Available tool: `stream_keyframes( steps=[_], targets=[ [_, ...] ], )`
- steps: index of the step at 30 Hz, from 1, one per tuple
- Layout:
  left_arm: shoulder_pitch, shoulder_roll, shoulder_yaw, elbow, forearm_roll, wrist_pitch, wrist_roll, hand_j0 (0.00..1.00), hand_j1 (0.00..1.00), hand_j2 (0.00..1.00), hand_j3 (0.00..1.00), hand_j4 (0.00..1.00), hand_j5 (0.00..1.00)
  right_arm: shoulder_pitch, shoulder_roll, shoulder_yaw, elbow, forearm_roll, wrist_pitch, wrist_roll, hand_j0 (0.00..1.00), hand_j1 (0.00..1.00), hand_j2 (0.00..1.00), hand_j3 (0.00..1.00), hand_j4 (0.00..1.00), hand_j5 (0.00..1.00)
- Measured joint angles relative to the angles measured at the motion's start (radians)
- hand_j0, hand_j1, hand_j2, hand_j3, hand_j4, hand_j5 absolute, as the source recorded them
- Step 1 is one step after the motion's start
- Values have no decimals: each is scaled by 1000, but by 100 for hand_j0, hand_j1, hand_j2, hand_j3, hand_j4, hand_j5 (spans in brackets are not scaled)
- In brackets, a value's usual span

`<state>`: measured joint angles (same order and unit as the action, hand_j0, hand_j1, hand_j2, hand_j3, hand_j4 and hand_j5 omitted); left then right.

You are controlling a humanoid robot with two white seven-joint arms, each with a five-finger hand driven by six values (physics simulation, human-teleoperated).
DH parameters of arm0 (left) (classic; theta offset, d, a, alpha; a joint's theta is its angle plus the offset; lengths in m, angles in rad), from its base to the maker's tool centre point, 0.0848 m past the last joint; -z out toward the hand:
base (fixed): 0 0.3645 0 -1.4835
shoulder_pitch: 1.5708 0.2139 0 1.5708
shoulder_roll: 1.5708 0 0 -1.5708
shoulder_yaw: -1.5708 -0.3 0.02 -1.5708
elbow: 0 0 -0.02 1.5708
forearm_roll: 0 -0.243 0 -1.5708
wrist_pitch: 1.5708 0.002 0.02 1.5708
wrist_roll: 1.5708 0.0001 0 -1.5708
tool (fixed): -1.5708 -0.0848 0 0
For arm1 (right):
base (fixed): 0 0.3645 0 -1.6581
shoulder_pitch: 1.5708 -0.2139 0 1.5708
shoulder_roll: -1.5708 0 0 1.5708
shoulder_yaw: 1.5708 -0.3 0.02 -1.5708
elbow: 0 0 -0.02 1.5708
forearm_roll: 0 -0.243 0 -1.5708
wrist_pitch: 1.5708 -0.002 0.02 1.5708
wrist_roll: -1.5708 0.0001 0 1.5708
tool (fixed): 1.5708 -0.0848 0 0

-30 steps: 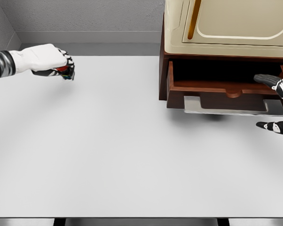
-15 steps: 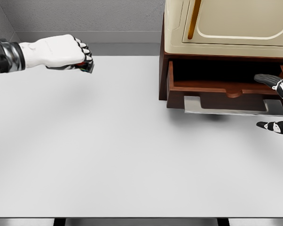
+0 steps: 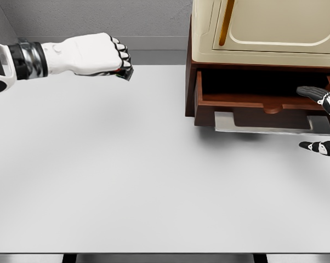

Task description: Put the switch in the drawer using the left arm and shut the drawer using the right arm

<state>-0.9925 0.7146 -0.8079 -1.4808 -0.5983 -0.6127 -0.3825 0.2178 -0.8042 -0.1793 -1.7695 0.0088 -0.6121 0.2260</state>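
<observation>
We see the left hand (image 3: 94, 53) held above the far left part of the white table (image 3: 126, 181), its fingers curled tight around the switch (image 3: 125, 72), of which only a dark corner pokes out past the knuckles. The drawer (image 3: 263, 104) stands pulled open under the cream cabinet (image 3: 263, 27), well apart from the switch. At the right edge the right hand (image 3: 323, 120) shows spread fingers holding nothing, beside the drawer front. A grey wall (image 3: 99, 16) runs behind
</observation>
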Motion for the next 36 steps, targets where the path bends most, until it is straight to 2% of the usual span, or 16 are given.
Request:
stream_keyframes(
  steps=[11,15,27,36],
  targets=[
    [-32,-61,-4,-48,0,0,0,46,46,46,46,46,46,2,-2,0,1,0,0,0,100,100,100,100,100,100],
    [-60,-75,-17,-67,0,0,-1,46,46,46,46,46,46,2,-2,0,1,0,0,0,100,100,100,100,100,100],
    [-90,-105,-39,-139,12,0,0,46,46,46,46,46,46,2,-2,0,1,0,0,0,100,100,100,100,100,100],
    [-124,-171,-56,-147,11,0,0,46,46,46,46,46,46,2,-3,0,1,0,0,0,100,100,100,100,100,100]
  ],
)
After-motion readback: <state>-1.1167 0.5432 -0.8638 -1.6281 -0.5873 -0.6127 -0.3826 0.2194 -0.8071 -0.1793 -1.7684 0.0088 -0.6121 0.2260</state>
